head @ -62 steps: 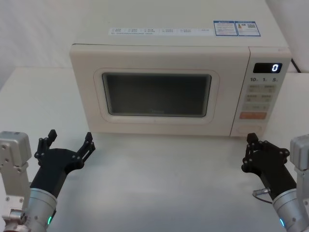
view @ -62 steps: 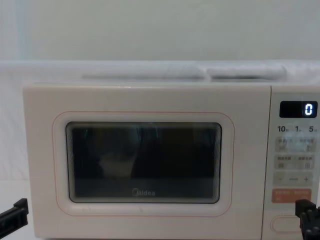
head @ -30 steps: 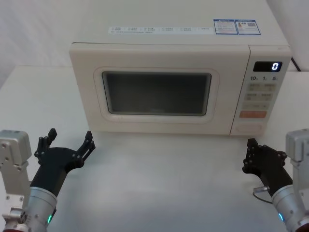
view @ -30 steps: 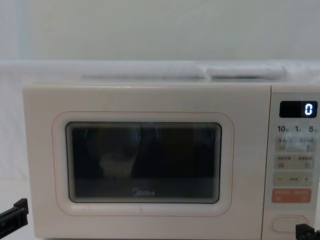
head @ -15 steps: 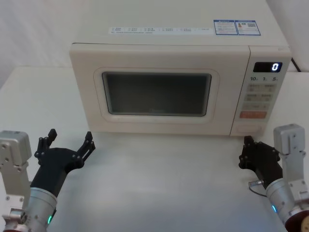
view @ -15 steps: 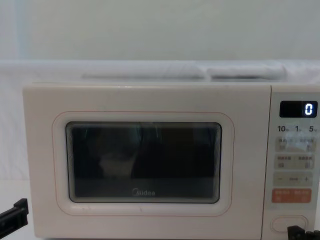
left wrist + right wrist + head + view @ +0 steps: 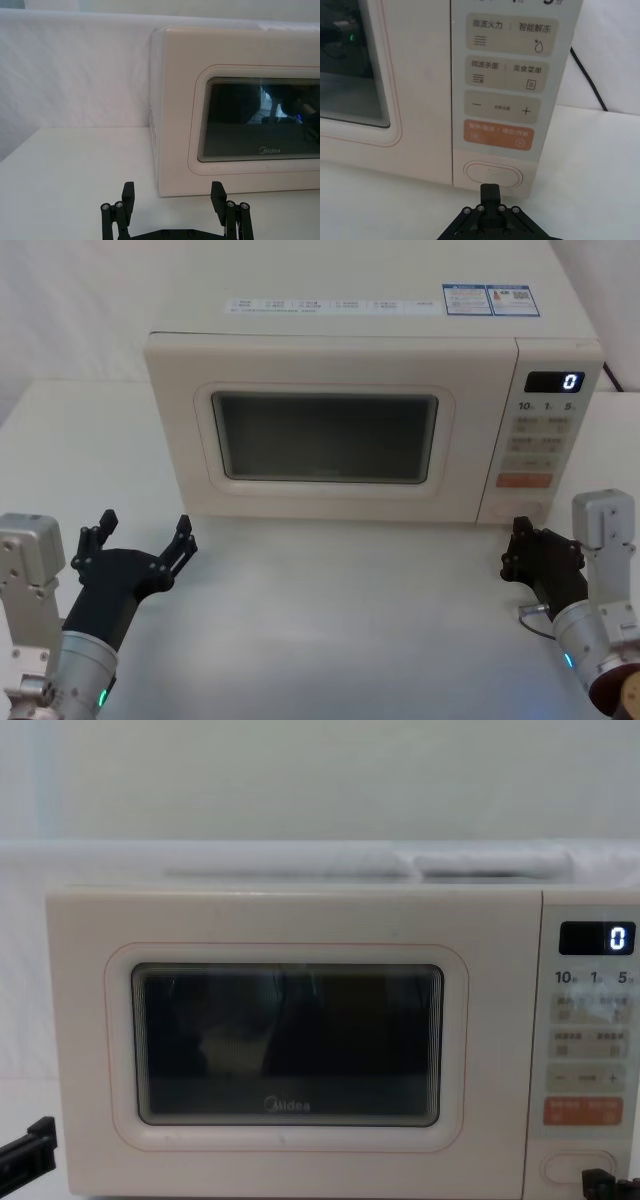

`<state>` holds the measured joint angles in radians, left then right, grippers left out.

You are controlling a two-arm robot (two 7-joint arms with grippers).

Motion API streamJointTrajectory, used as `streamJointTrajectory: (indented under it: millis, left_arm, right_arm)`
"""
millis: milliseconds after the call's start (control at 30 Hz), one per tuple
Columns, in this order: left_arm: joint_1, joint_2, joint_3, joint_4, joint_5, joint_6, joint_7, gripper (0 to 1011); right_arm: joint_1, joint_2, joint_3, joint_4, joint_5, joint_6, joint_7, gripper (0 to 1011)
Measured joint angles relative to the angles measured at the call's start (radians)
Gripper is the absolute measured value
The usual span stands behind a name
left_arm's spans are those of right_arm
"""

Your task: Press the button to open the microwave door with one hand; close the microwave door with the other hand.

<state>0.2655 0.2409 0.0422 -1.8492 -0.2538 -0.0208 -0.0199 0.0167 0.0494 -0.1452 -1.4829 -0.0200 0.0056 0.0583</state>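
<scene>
The microwave door (image 7: pixel 322 432) is closed, flush with the front of the microwave. The button (image 7: pixel 493 174) sits at the bottom of the control panel (image 7: pixel 541 435), under the orange key (image 7: pixel 498 135). The right claw (image 7: pixel 490 191) has its fingers pressed together and points at the button from just in front, not touching it. The left claw (image 7: pixel 140 536) is wide open above the desk (image 7: pixel 330 610), near the door's left corner.

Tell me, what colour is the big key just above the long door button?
Orange key, clearest in the right wrist view.
</scene>
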Motion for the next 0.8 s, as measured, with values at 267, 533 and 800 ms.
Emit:
streamJointTrajectory:
  millis: [267,533,800]
  left_arm:
    - [0.000,0.000,0.000,0.000,0.000,0.000,0.000,1001]
    - [0.000,0.000,0.000,0.000,0.000,0.000,0.000,1001]
    - [0.000,0.000,0.000,0.000,0.000,0.000,0.000,1001]
  right_arm:
    - [0.026,-0.013,0.012,0.033,0.014,-0.010,0.010,0]
    - [0.041,-0.023,0.020,0.053,0.024,-0.014,0.013,0]
    - [0.052,-0.028,0.024,0.067,0.034,-0.017,0.016,0]
